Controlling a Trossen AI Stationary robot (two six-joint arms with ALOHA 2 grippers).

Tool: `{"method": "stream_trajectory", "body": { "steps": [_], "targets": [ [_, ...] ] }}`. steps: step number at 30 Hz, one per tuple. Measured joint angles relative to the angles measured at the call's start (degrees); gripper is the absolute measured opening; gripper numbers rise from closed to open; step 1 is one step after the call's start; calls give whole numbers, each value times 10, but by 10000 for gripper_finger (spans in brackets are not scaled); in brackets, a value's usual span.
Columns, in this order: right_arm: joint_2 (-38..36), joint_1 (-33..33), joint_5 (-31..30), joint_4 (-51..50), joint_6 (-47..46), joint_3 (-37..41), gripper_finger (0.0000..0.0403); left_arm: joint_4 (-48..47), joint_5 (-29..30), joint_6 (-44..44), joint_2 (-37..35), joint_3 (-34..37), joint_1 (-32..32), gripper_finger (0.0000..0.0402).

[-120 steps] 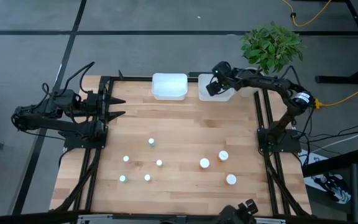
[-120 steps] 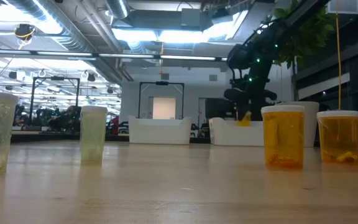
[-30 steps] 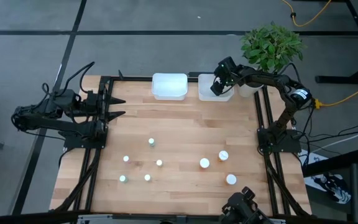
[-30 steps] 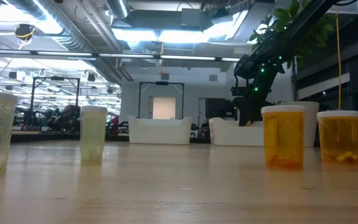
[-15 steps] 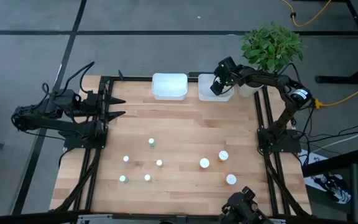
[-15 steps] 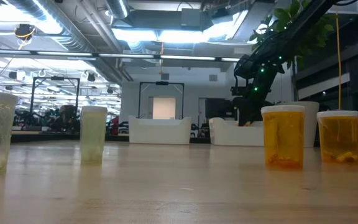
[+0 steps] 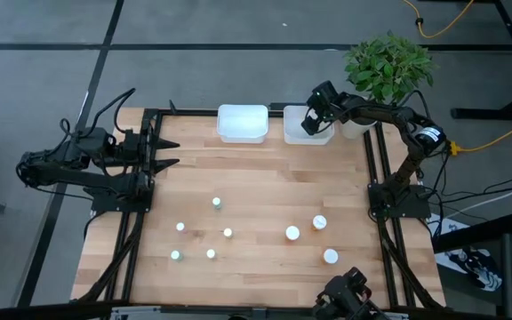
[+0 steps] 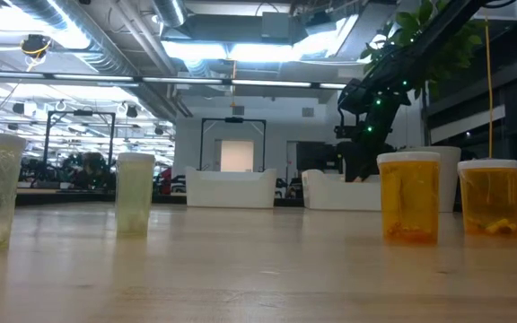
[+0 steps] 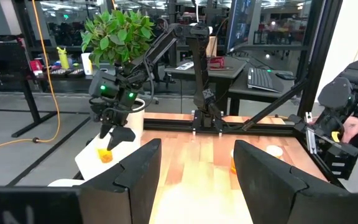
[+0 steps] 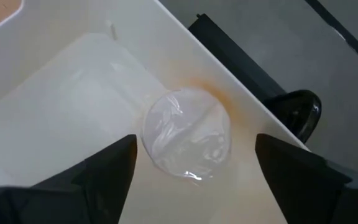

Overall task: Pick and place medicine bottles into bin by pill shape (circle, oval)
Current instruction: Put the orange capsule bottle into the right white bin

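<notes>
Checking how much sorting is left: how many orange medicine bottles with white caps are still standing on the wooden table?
3, all on the table's right half: one nearest the centre, one just right of it, one nearer the front edge. A fourth bottle already lies in the right white bin.

A wooden table (image 7: pixel 256 178) carries two white bins (image 7: pixel 243 123) at its far edge, with bottles (image 7: pixel 292 233) and vials (image 7: pixel 216 203) scattered nearer

Our right arm reaches across the table's far edge, its right gripper (image 7: pixel 313 118) pointed downward with the fingers (image 10: pixel 98 177) spread wide apart. Our left arm lies folded high at the table's left side, its left gripper (image 7: pixel 169 151) level, fingers (image 9: pixel 140 168) parted.
</notes>
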State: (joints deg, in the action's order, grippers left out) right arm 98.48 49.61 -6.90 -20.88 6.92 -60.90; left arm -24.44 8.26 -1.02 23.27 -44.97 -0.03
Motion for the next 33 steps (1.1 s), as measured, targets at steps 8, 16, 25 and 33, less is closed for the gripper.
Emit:
{"method": "stream_trajectory", "body": {
  "steps": [8,16,25,33],
  "targets": [
    [0,-4,8,-64,-28,-54,329,0,0,0,0,0,0,195],
    [-11,-42,55,-143,-67,-88,330,0,0,0,0,0,0,195],
    [-101,-150,55,-191,-96,-88,330,0,0,0,0,0,0,195],
    [-200,-306,46,-245,-133,-88,330,0,0,0,0,0,0,195]
  ]
}}
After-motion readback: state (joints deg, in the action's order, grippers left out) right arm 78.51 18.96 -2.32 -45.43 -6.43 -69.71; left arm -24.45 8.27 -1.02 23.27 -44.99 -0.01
